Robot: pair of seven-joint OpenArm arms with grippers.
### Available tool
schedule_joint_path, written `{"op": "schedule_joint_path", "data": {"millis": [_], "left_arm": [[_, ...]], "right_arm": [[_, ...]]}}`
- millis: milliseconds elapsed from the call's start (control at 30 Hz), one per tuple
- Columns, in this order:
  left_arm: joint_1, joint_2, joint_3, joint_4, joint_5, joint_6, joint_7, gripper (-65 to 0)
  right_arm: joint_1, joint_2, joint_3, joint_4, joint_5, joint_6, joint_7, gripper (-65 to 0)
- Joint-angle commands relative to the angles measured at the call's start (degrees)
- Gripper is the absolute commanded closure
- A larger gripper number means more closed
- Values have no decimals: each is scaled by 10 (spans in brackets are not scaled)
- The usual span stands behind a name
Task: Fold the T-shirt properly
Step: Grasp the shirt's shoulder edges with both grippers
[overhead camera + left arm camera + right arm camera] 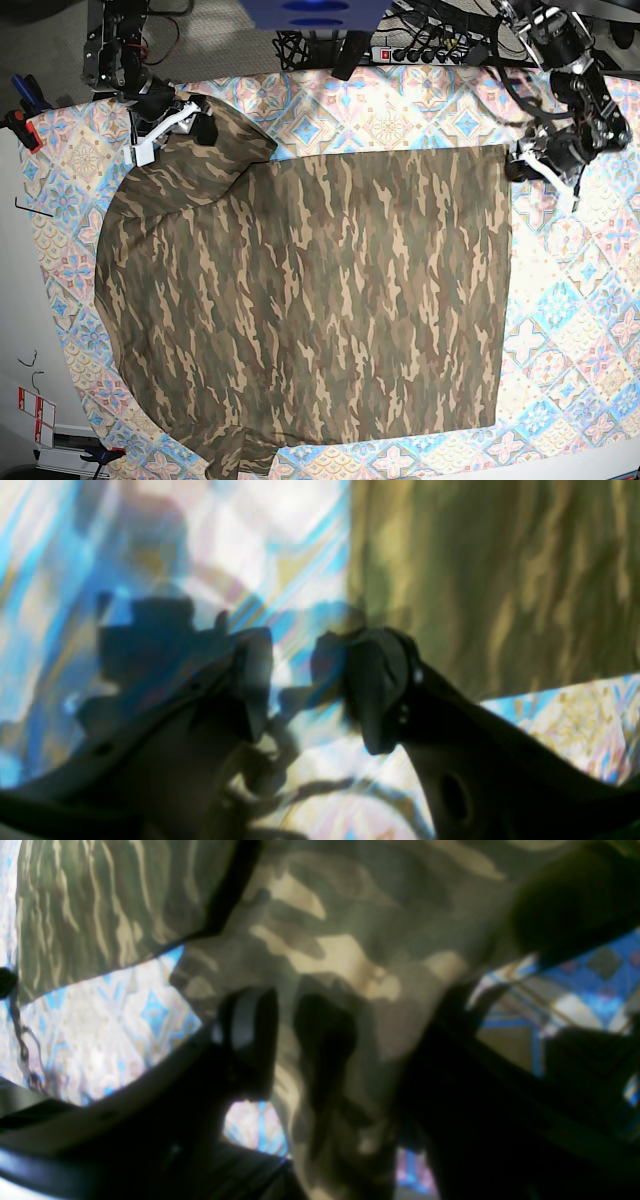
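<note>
A: Camouflage all over this one. The T-shirt (310, 300) lies spread on the tablecloth (590, 330), olive, brown and tan streaks on soft cloth, covering most of the cloth's middle.

B: Which way does it run?

A: In the base view its straight hem edge is the side of the T-shirt nearer the left gripper (520, 165), and a short sleeve sticks out at the corner under the right gripper (180, 122). So the long axis runs from one gripper's side across to the other's. Mostly flat, with that sleeve lifted and bunched.

B: Anything sitting in a box or tray?

A: None in shot to report on. Just cloth on cloth: the tablecloth is pastel diamonds in blue, pink and cream, showing around the T-shirt's edges.

B: The right gripper, then?

A: From its wrist camera, a thick fold of the T-shirt (350, 955) hangs between the dark fingers (250, 1035), and the right gripper (337, 1055) is part open around that sleeve cloth.

B: And the left?

A: The left gripper (292, 685) has its curved black fingers (377, 690) standing apart with tablecloth (210, 535) visible between them. It sits just beside the hem corner of the T-shirt (500, 580), gripping nothing. The view is blurred, so finer detail is lost.
</note>
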Motion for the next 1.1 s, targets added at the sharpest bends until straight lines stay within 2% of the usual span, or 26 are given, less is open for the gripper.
{"op": "schedule_joint_path", "data": {"millis": [0, 200, 300, 500, 567, 767, 900, 967, 1067], "left_arm": [[-4, 6, 21, -1, -1, -1, 15, -282], [-5, 36, 109, -3, -41, -1, 22, -279], [13, 48, 117, -3, -41, -1, 22, -278], [37, 44, 117, -2, -37, -1, 16, -276], [36, 43, 117, -1, -17, -1, 16, -257], [21, 48, 117, -2, 81, -1, -30, -42], [12, 54, 117, -1, 128, -1, -35, -34], [11, 53, 117, 0, 132, -1, -35, -2], [11, 52, 115, 9, 132, -1, -35, 0]], "right_arm": [[-8, -4, -7, -9, -34, -21, -48, -310], [-8, -4, -7, -9, -34, -21, -48, -310], [-8, -4, -7, -9, -34, -21, -48, -310], [-8, -4, -3, -8, -34, -21, -47, -305], [-8, -4, -3, -8, -34, -21, -46, -264], [0, -4, -3, -8, -34, -21, -44, 0], [16, -4, -6, -9, -34, -21, -45, -2], [15, -4, -5, -8, -34, -21, -45, -1], [15, -2, -3, -7, -34, -21, -44, -1]]}}
